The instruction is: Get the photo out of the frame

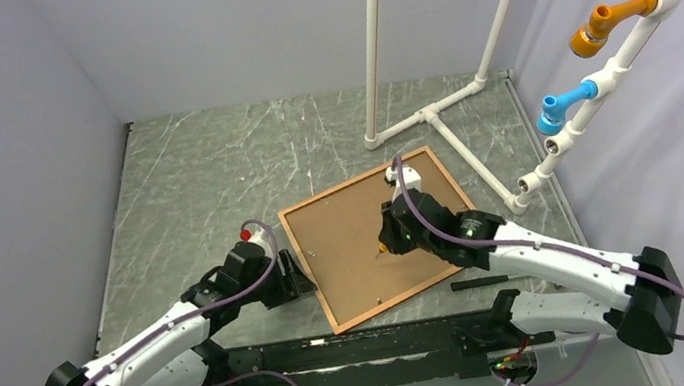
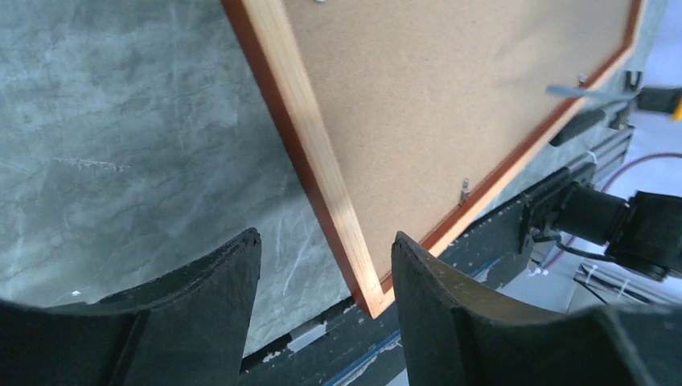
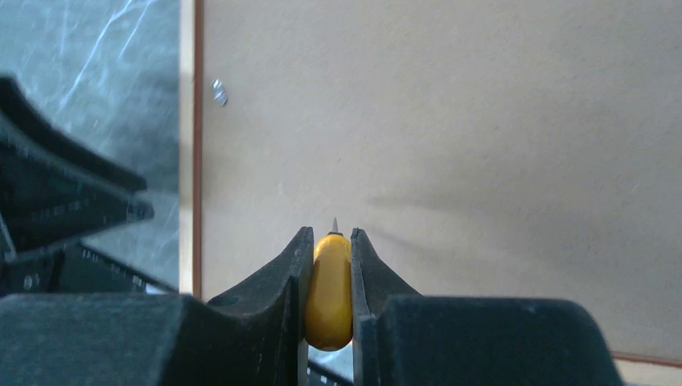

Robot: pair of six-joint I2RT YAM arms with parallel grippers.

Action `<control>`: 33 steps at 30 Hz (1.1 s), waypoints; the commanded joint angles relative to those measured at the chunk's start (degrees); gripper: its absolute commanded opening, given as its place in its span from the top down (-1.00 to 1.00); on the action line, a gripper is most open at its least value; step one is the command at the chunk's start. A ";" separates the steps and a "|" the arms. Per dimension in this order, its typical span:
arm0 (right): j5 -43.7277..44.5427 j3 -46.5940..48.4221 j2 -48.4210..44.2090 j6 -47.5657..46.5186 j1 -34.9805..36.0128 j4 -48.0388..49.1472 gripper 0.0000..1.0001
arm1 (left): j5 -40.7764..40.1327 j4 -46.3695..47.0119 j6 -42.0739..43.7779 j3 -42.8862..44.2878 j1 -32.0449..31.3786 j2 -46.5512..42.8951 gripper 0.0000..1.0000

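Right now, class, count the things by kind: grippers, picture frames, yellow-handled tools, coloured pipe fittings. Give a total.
Grippers: 2, left gripper, right gripper
Picture frames: 1, the frame
Yellow-handled tools: 1, the yellow tool
Coloured pipe fittings: 2, orange fitting, blue fitting
Total: 6

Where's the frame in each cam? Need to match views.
Top external: the frame lies back-up, a tilted rectangle at picture centre.
Left wrist: the frame shows as two edges running diagonally from the top down to a corner at lower centre.
Right wrist: the frame fills most of the view, one edge a thin vertical strip on the left.
Shared landmark: the brown backing board inside it.
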 commanded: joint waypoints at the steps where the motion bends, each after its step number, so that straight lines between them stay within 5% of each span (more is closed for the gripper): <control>1: -6.69 3.99 5.85 -2.63 -7.48 8.07 1.00 | -5.56 1.61 -3.59 2.03 -2.04 3.92 -0.28; 9: -9.59 15.23 23.45 -8.61 -13.91 17.78 1.00 | -7.20 4.28 -7.30 2.27 -3.97 10.77 -0.07; 18: -7.65 26.83 37.98 -15.31 -15.21 21.67 1.00 | -8.38 4.76 -8.23 3.51 -5.38 13.73 -0.08; 33: -7.45 33.21 44.98 -17.74 -15.55 21.25 1.00 | -8.89 6.32 -9.21 3.72 -6.26 17.61 -0.02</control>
